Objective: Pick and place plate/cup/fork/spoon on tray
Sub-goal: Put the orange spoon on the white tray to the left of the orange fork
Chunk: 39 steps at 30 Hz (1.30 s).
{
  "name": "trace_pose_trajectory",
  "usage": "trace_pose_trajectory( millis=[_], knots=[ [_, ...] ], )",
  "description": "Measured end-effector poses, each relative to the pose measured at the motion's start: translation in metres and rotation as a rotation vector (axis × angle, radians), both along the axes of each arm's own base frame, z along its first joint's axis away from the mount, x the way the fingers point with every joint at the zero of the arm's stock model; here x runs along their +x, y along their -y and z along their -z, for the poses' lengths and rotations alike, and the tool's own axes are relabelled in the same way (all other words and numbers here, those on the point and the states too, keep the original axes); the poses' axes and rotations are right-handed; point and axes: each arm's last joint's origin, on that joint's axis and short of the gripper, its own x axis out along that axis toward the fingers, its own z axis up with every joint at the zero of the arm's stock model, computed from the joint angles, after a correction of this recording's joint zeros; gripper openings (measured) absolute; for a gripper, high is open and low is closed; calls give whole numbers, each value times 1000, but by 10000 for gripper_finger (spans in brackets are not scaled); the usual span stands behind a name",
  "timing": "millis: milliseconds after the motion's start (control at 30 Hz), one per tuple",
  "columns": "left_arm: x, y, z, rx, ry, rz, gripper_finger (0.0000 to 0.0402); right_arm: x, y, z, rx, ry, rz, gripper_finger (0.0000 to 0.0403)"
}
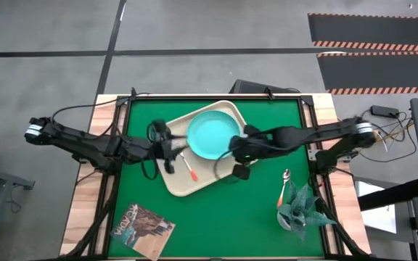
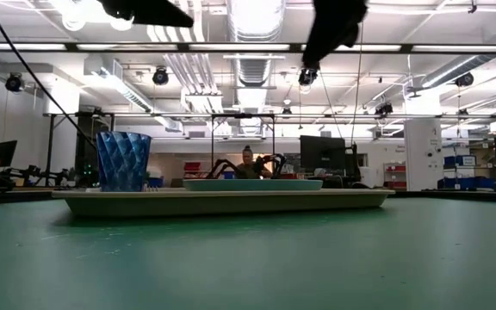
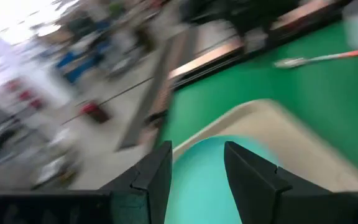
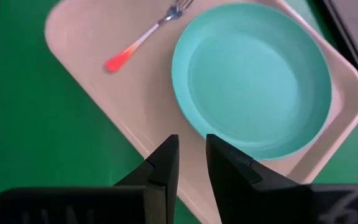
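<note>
The tray (image 1: pixel 207 174) is the reference. On it lie the plate (image 1: pixel 214 135), filling the far half, and the fork (image 1: pixel 187 165), just beside the plate's near-left edge. The cup (image 2: pixel 123 161) stands at the tray's left end in the low view (the left arm hides it from above). The spoon (image 1: pixel 284 185) alone is outstanding: it lies on the green mat (image 1: pixel 194 225) well to the right of the tray, long axis running roughly front to back, bowl at the far end, red-orange handle pointing near.

The right gripper (image 1: pixel 239 156) hovers over the tray's right edge, fingers empty with a narrow gap between them; the spoon lies to its right and nearer the table front, so this arm is judged the closer. The left gripper (image 1: pixel 171 145) is over the tray's left part, fingers parted, empty.

Materials: matte cream plastic tray with rounded corners; smooth turquoise plate with shallow rim; faceted translucent blue cup; slim metal cutlery, likely awkward to pinch flat off the mat.
</note>
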Motion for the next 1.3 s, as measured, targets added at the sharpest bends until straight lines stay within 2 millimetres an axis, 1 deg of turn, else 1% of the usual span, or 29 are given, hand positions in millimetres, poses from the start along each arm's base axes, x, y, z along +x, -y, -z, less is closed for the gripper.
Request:
trace_pose_trajectory(
  millis=[67,133,233,467,533,633,767,933,1033,1300],
  knots=[
    [2,3,2,-22,-15,88,132,-17,2,0,6,52,0,73],
    [6,4,5,-28,-28,114,132,-33,4,0,4,105,-8,73],
    [13,6,8,-29,-20,113,132,-54,7,0,-18,188,-34,73],
    [37,10,10,-21,57,118,132,-97,13,-1,-94,403,-107,73],
    [44,12,11,-53,61,110,132,-108,14,-3,-113,465,-124,73],
    [52,13,17,-133,67,78,132,-121,16,-4,-135,547,-138,73],
    [62,15,25,-184,57,54,132,-133,17,-6,-140,645,-136,73],
    [69,15,33,-180,44,-11,132,-142,18,-3,-45,652,-63,73],
    [69,13,33,-164,45,-39,132,-144,18,2,36,613,2,73],
    [68,9,31,-127,39,-58,132,-147,19,26,195,415,195,73]
  ],
)
